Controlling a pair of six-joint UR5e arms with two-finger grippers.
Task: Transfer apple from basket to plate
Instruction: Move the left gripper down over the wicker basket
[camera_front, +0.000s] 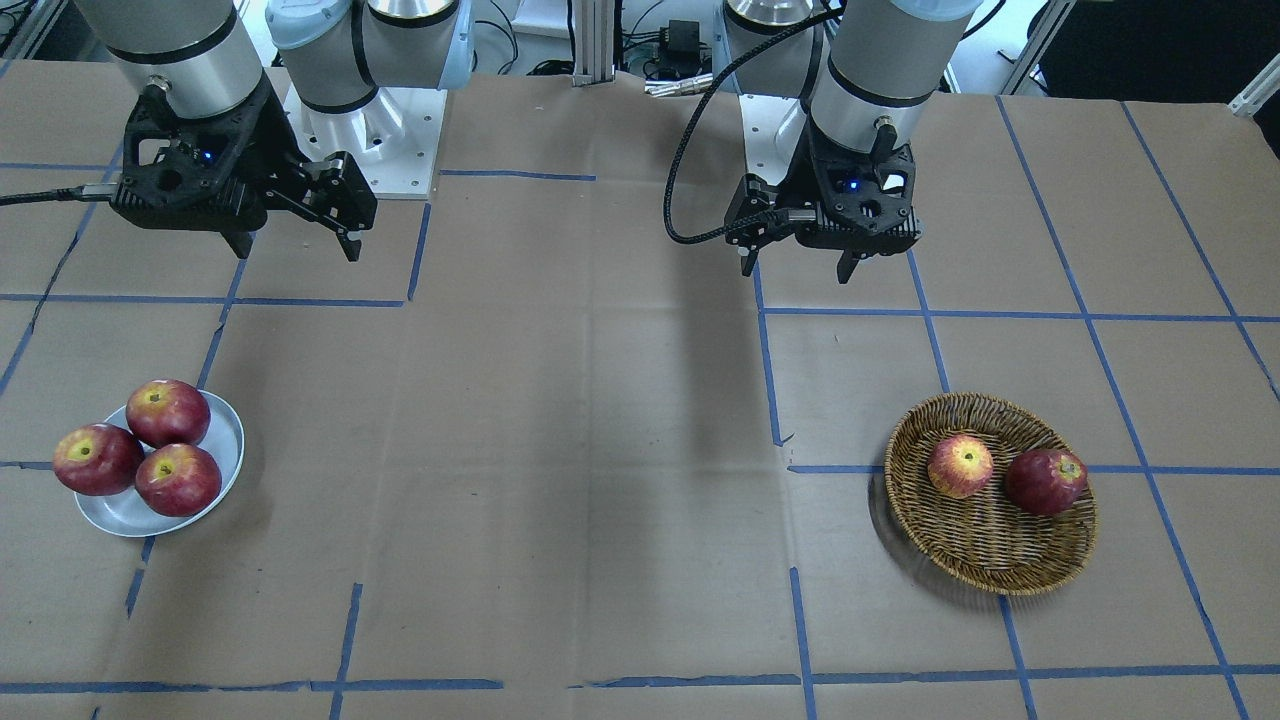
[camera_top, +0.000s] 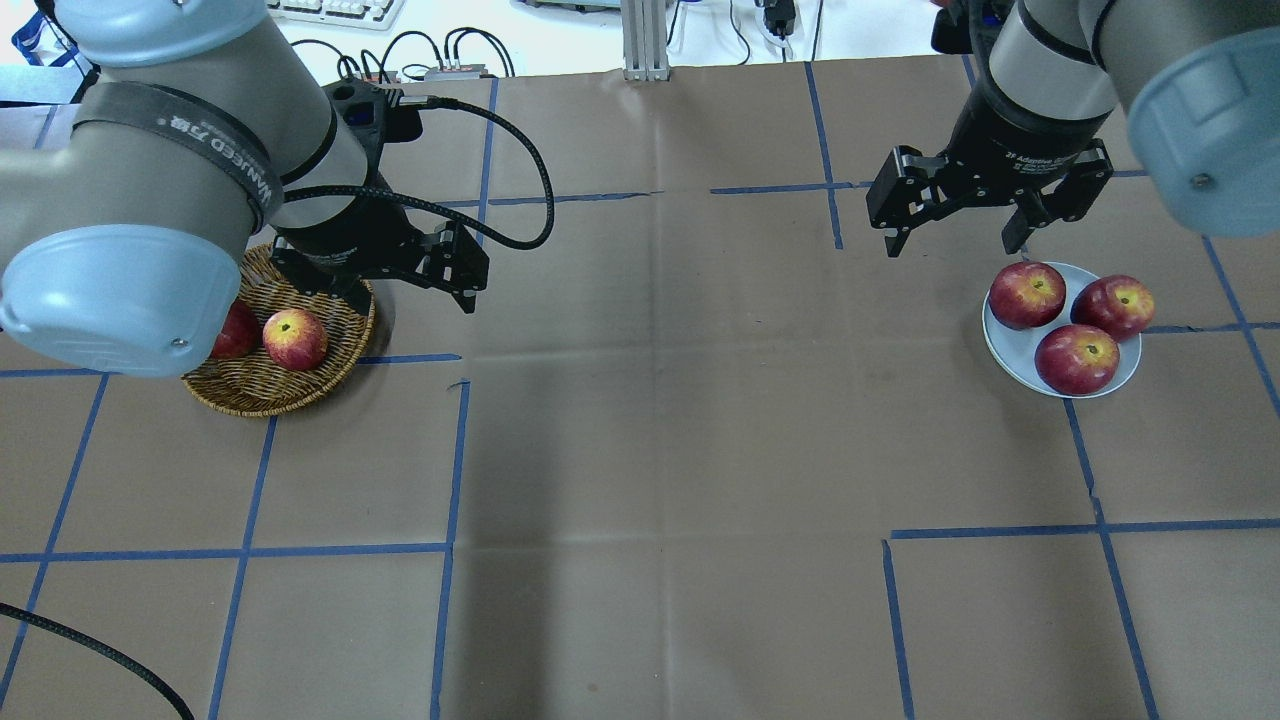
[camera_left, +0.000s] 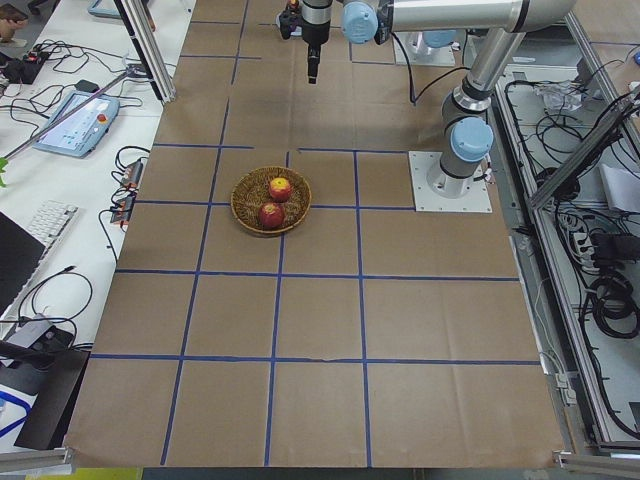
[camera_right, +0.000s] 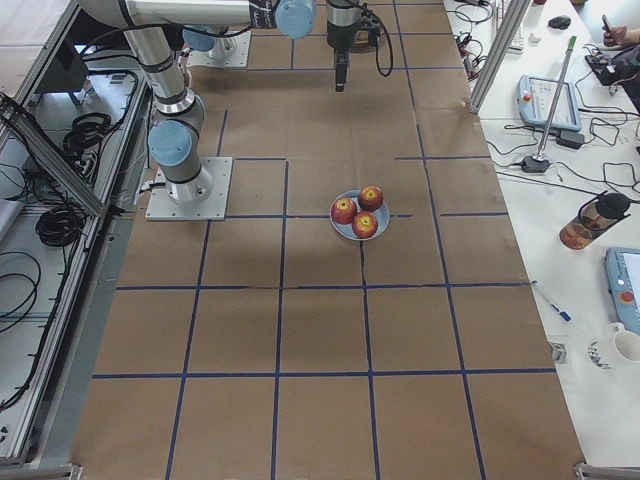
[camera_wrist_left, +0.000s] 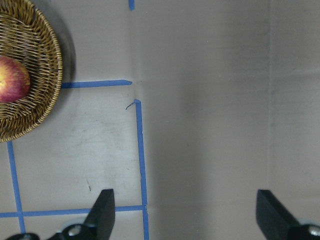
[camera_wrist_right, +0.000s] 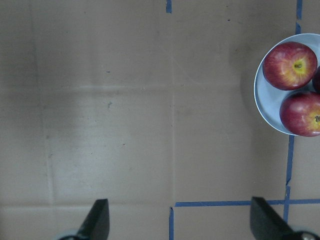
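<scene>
The lighter, yellow-streaked apple (camera_front: 960, 466) lies in the wicker basket (camera_front: 985, 540) beside one dark red apple (camera_front: 1045, 481). It also shows in the overhead view (camera_top: 295, 339) and at the edge of the left wrist view (camera_wrist_left: 12, 79). The pale plate (camera_front: 118, 510) holds three dark red apples. My left gripper (camera_front: 795, 270) hangs open and empty above the table, off the basket's robot-side edge. My right gripper (camera_front: 297, 248) hangs open and empty, on the robot side of the plate (camera_top: 1008, 352).
Brown paper with a blue tape grid covers the table. A black cable (camera_top: 500, 215) loops from the left wrist. The left arm's wrist and gripper hide part of the basket (camera_top: 260, 392) in the overhead view. A desk with gear runs along the table's side opposite the robot.
</scene>
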